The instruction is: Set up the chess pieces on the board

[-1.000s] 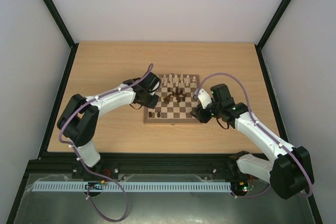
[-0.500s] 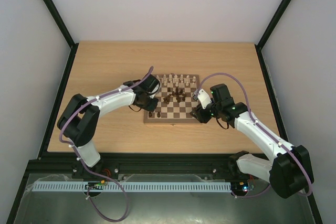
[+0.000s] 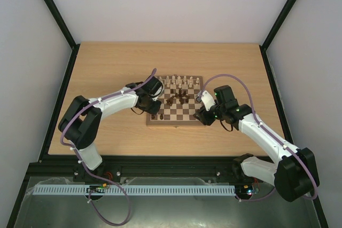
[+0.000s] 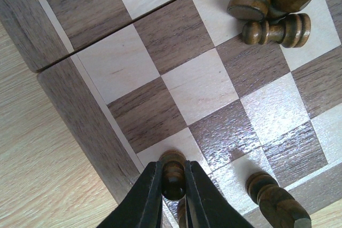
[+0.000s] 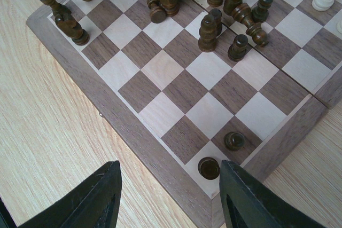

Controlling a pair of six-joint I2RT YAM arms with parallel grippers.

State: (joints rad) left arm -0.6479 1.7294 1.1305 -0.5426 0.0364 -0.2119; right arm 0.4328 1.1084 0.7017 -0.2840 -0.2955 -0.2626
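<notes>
Since a second ago your left gripper (image 3: 155, 109) has slid toward the near left corner of the board (image 3: 176, 124). Its fingers are clamped on a dark pawn (image 4: 173, 173) over an edge square (whether the base touches, I cannot tell). Another dark piece (image 4: 277, 202) stands just beside. Fallen dark pieces (image 4: 275, 29) lie mid-board, and cream pieces (image 3: 181, 83) line the far rows. Your right gripper (image 5: 170, 185) hangs spread wide at the near right corner, by two dark pieces (image 5: 209, 168).
</notes>
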